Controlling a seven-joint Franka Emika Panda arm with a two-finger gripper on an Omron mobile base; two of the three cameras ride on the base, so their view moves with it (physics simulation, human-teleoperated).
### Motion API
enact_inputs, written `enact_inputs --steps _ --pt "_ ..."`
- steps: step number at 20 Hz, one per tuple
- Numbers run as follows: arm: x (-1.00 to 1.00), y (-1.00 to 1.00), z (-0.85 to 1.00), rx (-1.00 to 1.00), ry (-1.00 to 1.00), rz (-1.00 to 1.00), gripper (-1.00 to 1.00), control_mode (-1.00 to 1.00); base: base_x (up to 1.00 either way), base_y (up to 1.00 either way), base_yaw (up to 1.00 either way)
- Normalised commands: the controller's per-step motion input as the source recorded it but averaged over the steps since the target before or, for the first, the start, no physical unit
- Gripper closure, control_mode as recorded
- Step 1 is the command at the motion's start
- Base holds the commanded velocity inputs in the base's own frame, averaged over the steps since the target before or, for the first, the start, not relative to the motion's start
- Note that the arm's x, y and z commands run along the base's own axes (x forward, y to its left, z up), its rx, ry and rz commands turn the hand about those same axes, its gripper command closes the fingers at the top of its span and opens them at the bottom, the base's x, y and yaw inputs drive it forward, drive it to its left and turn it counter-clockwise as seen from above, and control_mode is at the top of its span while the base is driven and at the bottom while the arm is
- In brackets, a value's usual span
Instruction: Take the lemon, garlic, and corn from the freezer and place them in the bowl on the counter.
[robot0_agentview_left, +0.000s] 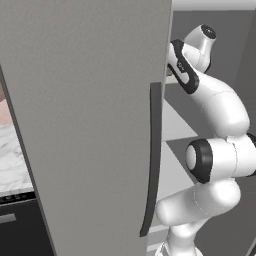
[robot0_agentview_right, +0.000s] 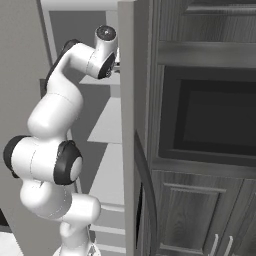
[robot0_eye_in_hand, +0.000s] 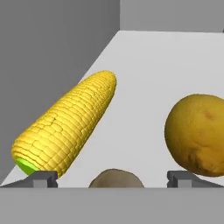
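My jaws (robot0_eye_in_hand: 112, 178) stand released inside the freezer (robot0_agentview_left: 95, 125). The tan lump (robot0_eye_in_hand: 116, 178), likely garlic, sits between them on the shelf (robot0_eye_in_hand: 144, 87), corn (robot0_eye_in_hand: 68, 124) left, lemon (robot0_eye_in_hand: 199, 133) right. I'd close squarely.

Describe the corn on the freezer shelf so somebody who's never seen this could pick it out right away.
Inside the open grey freezer, look along its pale shelf in the hand view. The corn lies near the left wall: a long bright yellow cob with rows of kernels and a green cut end. Its neighbours are rounded: the yellow-orange lemon and a small tan lump.
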Motion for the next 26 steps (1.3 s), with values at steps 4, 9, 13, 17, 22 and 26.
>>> enact_inputs --steps 4,9,13,17,22,26 --pt "0.00 -0.15 -0.07 0.00 0.00 0.00 -1.00 -1.00 0.00 0.00 0.00" --pt "0.00 -0.14 -0.09 0.00 0.00 0.00 -1.00 -1.00 0.00 0.00 0.00" --pt "0.00 -0.06 -0.22 0.00 0.00 0.00 -1.00 -1.00 0.00 0.00 0.00" --pt "0.00 -0.02 -0.30 0.00 0.00 0.00 -1.00 -1.00 0.00 0.00 0.00" --pt "0.00 0.00 -0.22 0.00 0.00 0.00 -1.00 -1.00 0.00 0.00 0.00" --pt "0.00 0.00 -0.22 0.00 0.00 0.00 -1.00 -1.00 0.00 0.00 0.00"
